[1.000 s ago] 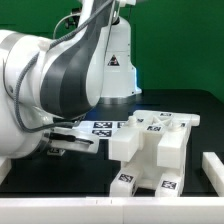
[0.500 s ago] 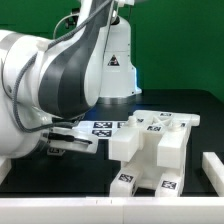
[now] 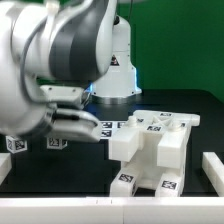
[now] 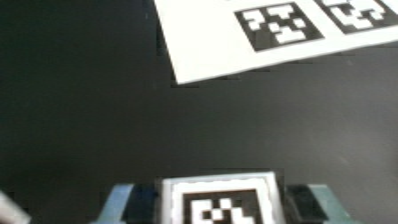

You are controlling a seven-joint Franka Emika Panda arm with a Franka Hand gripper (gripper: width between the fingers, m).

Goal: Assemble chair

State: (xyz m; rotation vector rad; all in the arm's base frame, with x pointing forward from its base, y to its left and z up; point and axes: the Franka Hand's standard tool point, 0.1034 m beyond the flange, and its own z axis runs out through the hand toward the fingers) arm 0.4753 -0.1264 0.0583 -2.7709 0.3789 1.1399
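In the wrist view my gripper (image 4: pixel 224 203) is shut on a white chair part (image 4: pixel 222 198) with a black-and-white tag. One finger (image 4: pixel 135 200) presses each side of it, above the black table. In the exterior view the gripper's white hand (image 3: pixel 76 124) hangs left of the partly built chair (image 3: pixel 155 150), a blocky white structure with tags on top and at its foot. The held part shows just below the fingers there. One small tagged white piece lies at the exterior view's left.
The marker board (image 4: pixel 222 45) lies flat on the table ahead of the gripper, and it shows beside the chair as the marker board (image 3: pixel 107 127) in the exterior view. A white rail (image 3: pixel 212 166) borders the table at the right. The robot's base (image 3: pixel 118 70) stands behind.
The arm has risen, lifting the gripper hand off the table and uncovering the small tagged piece.
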